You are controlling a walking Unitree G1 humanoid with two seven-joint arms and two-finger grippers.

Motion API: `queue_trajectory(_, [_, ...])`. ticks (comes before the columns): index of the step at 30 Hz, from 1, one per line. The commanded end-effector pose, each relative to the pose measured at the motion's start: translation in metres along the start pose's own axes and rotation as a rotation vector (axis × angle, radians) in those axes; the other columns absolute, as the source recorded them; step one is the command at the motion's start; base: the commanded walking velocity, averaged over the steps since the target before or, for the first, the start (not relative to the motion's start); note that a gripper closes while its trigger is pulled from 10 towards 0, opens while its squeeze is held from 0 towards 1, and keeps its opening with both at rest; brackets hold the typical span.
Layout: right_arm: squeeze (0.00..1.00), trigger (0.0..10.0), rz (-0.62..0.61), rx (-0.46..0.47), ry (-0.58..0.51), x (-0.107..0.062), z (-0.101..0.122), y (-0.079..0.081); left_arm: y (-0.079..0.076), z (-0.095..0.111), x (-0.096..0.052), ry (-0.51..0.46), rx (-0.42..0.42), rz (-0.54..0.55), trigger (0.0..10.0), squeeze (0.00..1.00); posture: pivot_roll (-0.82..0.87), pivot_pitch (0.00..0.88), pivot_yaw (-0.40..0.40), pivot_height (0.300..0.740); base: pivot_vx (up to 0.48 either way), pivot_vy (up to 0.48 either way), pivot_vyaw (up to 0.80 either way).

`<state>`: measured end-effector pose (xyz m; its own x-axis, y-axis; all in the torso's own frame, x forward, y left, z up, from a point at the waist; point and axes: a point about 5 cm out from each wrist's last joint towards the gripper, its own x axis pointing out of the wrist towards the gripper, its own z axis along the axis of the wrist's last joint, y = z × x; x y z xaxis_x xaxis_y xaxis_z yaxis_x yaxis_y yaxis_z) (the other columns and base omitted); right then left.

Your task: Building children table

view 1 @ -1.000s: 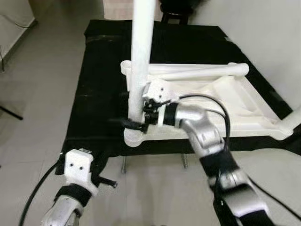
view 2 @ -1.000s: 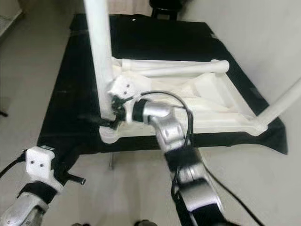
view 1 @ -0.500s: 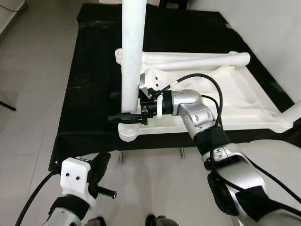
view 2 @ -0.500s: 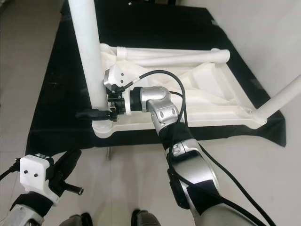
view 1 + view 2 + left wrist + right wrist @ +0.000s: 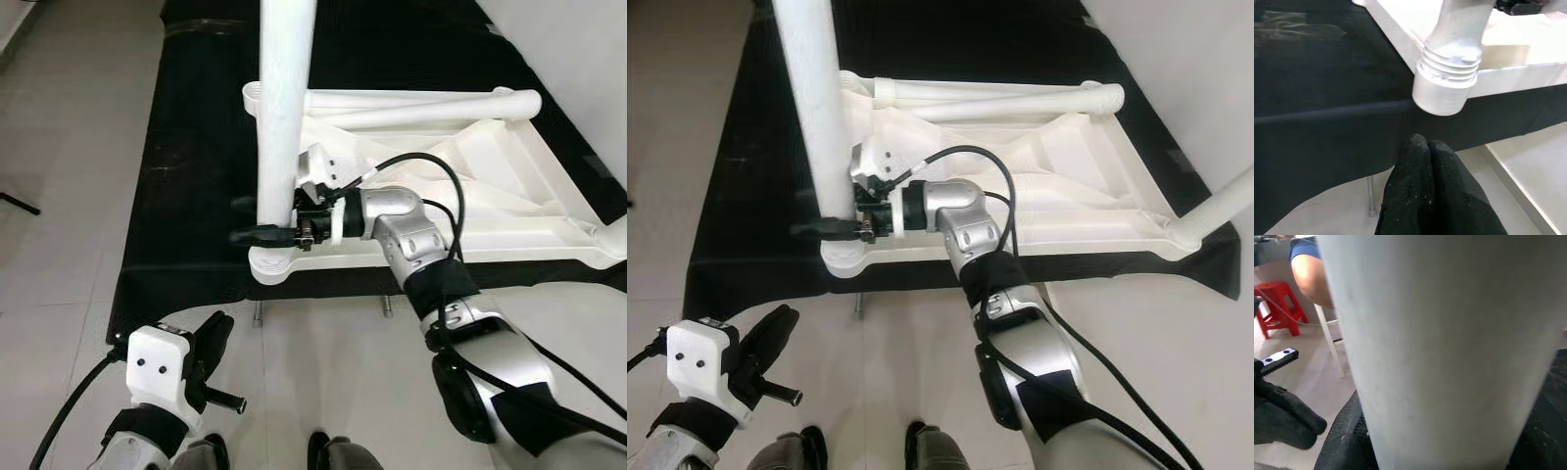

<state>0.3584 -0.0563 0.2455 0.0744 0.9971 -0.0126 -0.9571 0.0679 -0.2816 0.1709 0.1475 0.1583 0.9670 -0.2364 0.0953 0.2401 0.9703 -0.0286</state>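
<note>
**Table leg gripped low at the corner socket**

The white leg (image 5: 281, 108) stands upright in the socket at the 7 o'clock corner of the upturned tabletop (image 5: 509, 201) on a black cloth (image 5: 196, 147); it is judged light, stiff and smooth, best held low; the right gripper (image 5: 263, 233) is clamped around it; the left gripper (image 5: 1425, 161), pressed closed and empty, hangs below.

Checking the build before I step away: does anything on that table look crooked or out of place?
Two loose legs lie flat across the upturned tabletop, not yet fitted. The near corner leg stands upright in its socket, with the right pincer closed around it. Nothing looks damaged.
</note>
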Motion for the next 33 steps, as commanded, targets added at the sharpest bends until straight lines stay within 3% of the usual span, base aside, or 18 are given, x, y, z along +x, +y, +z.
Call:
queue_trajectory(1, [0.0,0.0,-0.234,0.082,-0.014,-0.014,-0.019,0.009,0.002,-0.007,0.0,0.031,-0.013,0.001,10.0,0.0,-0.08,0.257,-0.137,0.74,0.0,0.0,0.0])
queue_trajectory(4, [0.0,0.0,-0.335,0.121,-0.019,-0.013,-0.026,0.017,0.004,-0.007,0.002,0.028,-0.01,0.002,10.0,0.0,-0.08,0.254,-0.136,0.74,0.0,0.0,0.0])
queue_trajectory(5, [0.0,0.0,-0.692,0.265,-0.043,-0.011,-0.041,0.028,0.006,-0.008,0.004,0.024,-0.007,0.005,10.0,0.0,-0.1,0.241,-0.132,0.74,0.0,0.0,0.0])
queue_trajectory(7, [0.0,0.0,-0.892,0.253,0.151,-0.014,-0.07,0.081,0.01,-0.009,0.011,0.016,0.005,0.005,10.0,0.0,-0.12,0.22,-0.122,0.74,0.0,0.0,0.0])
queue_trajectory(8, [0.0,0.0,-0.904,0.235,0.202,-0.012,-0.073,0.092,0.011,-0.01,0.013,0.013,0.011,0.005,10.0,0.0,-0.13,0.213,-0.119,0.74,0.0,0.0,0.0])
queue_trajectory(11, [0.0,0.0,-0.874,0.197,0.205,-0.009,-0.071,0.091,0.013,-0.011,0.016,0.012,0.014,0.008,10.0,0.0,-0.14,0.194,-0.109,0.74,0.0,0.0,0.0])
queue_trajectory(16, [0.0,0.0,-0.843,0.192,0.214,-0.002,-0.078,0.08,0.018,-0.015,0.025,0.011,0.01,0.008,10.0,0.0,-0.13,0.157,-0.124,0.74,0.0,0.0,0.0])
queue_trajectory(19, [0.0,0.0,-0.844,0.203,0.224,0.0,-0.077,0.082,0.02,-0.017,0.027,0.007,0.017,0.024,10.0,0.0,-0.13,0.138,-0.125,0.74,0.0,0.0,0.0])
queue_trajectory(20, [0.0,10.0,-0.865,0.219,0.222,0.002,-0.073,0.084,0.021,-0.017,0.027,0.003,0.02,0.034,10.0,0.0,-0.13,0.135,-0.127,0.74,0.0,0.0,0.0])
queue_trajectory(23, [0.0,10.0,-0.843,0.267,0.183,0.007,-0.066,0.09,0.022,-0.017,0.028,-0.001,0.02,0.042,10.0,0.0,-0.13,0.135,-0.127,0.74,0.0,0.0,0.0])
queue_trajectory(24, [1.0,10.0,-0.761,0.312,0.117,0.013,-0.057,0.093,0.022,-0.018,0.028,-0.001,0.019,0.041,10.0,0.0,-0.13,0.127,-0.13,0.74,0.0,0.0,0.0])
queue_trajectory(26, [1.0,10.0,-0.538,0.301,0.003,0.02,-0.039,0.093,0.021,-0.019,0.029,0.001,0.014,0.032,10.0,0.0,-0.13,0.13,-0.131,0.74,0.0,0.0,0.0])
queue_trajectory(28, [1.0,10.0,-0.538,0.301,0.003,0.02,-0.039,0.093,0.021,-0.019,0.029,0.001,0.014,0.032,10.0,0.0,-0.13,0.13,-0.131,0.74,0.0,0.0,0.0])
queue_trajectory(30, [1.0,10.0,-0.303,0.269,-0.034,0.02,-0.035,0.088,0.019,-0.019,0.028,0.0,0.008,0.024,10.0,0.0,-0.13,0.14,-0.134,0.74,0.0,0.0,0.0])
queue_trajectory(33, [1.0,10.0,-0.206,0.226,-0.017,0.017,-0.036,0.082,0.017,-0.019,0.027,-0.001,0.006,0.021,10.0,0.0,-0.12,0.146,-0.134,0.74,0.0,0.0,0.0])
